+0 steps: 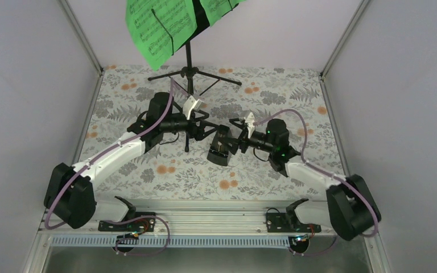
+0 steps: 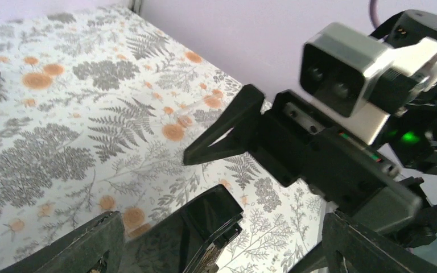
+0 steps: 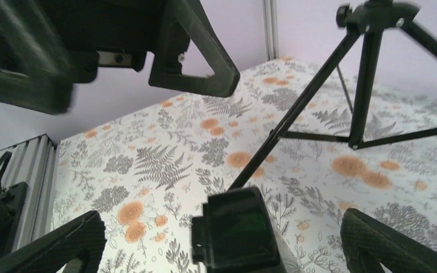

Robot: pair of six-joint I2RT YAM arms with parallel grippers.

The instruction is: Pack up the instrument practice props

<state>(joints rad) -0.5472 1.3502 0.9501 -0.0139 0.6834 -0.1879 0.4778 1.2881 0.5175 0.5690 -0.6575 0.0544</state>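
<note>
The small dark pyramid-shaped metronome stands on the floral table mid-centre. My left gripper hangs open just left of and above it. In the left wrist view the metronome sits between the wide-apart fingers, untouched. My right gripper is open just right of it. In the right wrist view the metronome's top lies between the spread fingers. The black tripod music stand stands at the back, with bright green music sheets on its desk.
A tripod leg slants down behind the metronome in the right wrist view. The two grippers are close together; my right gripper's camera fills the upper right of the left wrist view. Walls enclose the floral table on three sides.
</note>
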